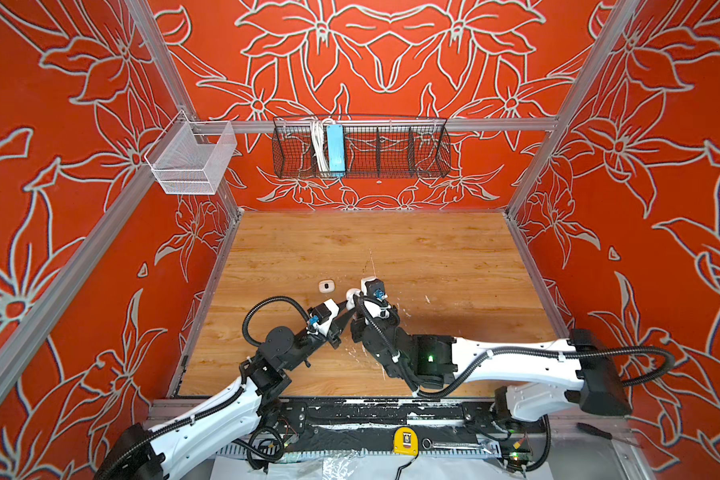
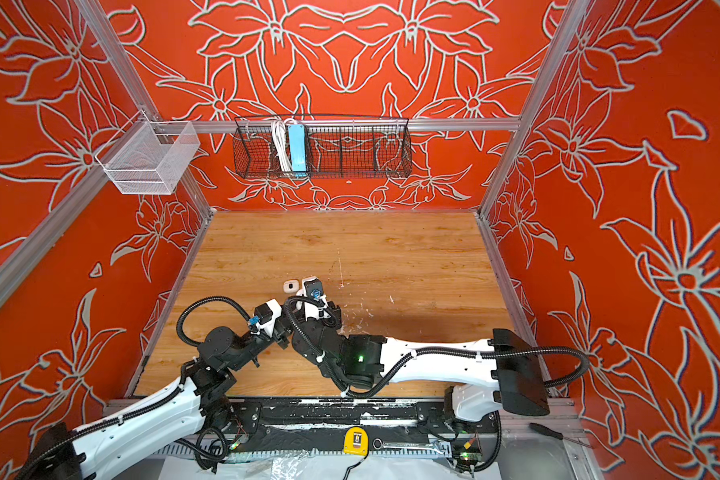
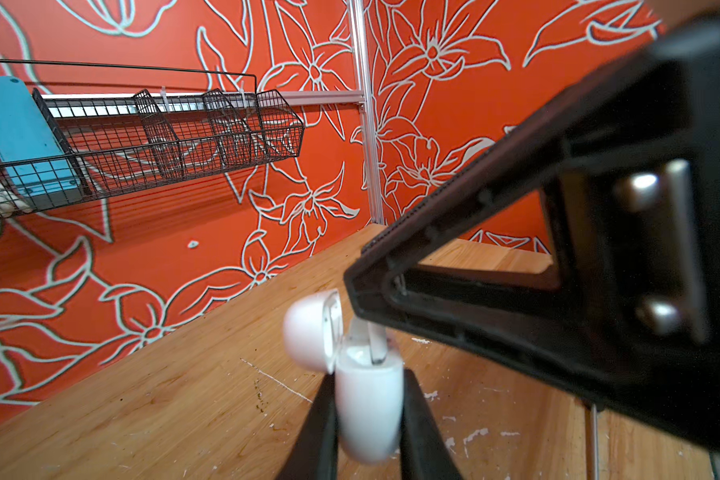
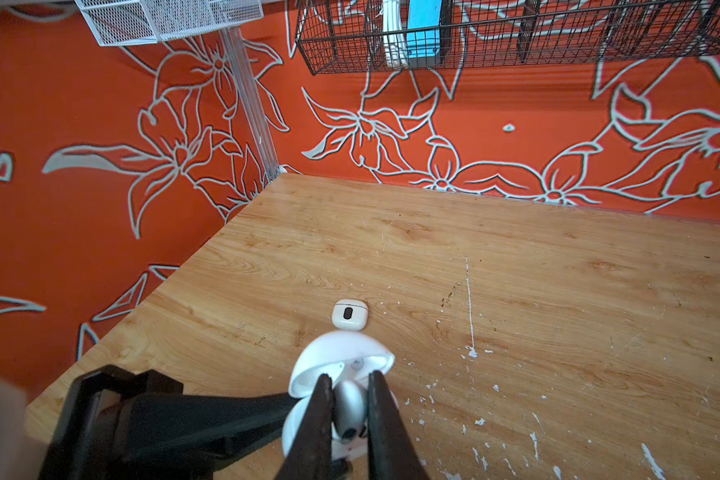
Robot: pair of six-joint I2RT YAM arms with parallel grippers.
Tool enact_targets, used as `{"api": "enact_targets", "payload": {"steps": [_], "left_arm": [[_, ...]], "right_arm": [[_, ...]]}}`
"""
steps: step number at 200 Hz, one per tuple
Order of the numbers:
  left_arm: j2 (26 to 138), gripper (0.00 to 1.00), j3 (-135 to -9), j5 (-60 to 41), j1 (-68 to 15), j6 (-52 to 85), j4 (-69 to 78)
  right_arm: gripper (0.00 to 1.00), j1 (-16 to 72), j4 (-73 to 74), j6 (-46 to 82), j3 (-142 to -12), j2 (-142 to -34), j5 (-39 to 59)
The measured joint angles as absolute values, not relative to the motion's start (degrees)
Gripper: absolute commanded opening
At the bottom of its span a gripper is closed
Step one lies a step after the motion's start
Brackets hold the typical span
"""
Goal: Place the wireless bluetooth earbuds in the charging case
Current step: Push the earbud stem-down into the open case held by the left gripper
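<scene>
White case (image 3: 368,419) sits clamped in the outstretched left gripper (image 3: 368,376) while the right gripper (image 4: 351,377) tips down over it, pinching an earbud (image 4: 349,409).

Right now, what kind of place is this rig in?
Probably a robot test cell: wooden tabletop boxed in by aluminium-framed walls, left arm and right arm on a base rail, wrench and tape measure alongside.
</scene>
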State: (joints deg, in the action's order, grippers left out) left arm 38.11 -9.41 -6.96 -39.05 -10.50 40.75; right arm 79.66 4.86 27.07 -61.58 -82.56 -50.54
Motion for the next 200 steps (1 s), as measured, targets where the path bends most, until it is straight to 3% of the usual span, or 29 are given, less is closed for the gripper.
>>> {"api": "enact_targets", "payload": {"steps": [144, 156, 200], "left_arm": [[38.20, 0.00, -8.86, -6.79, -39.00, -11.18, 41.08], [38.17, 0.00, -8.86, -6.79, -39.00, -11.20, 41.15], [37.98, 0.00, -8.54, -6.81, -39.00, -11.38, 41.19]], "right_arm": [[0.00, 79.64, 3.62, 30.02, -63.90, -85.17, -50.81], [0.10, 79.75, 3.64, 30.09, -63.92, -85.17, -51.05], [0.13, 79.90, 4.91, 29.98, -63.16, -85.17, -51.24]]}}
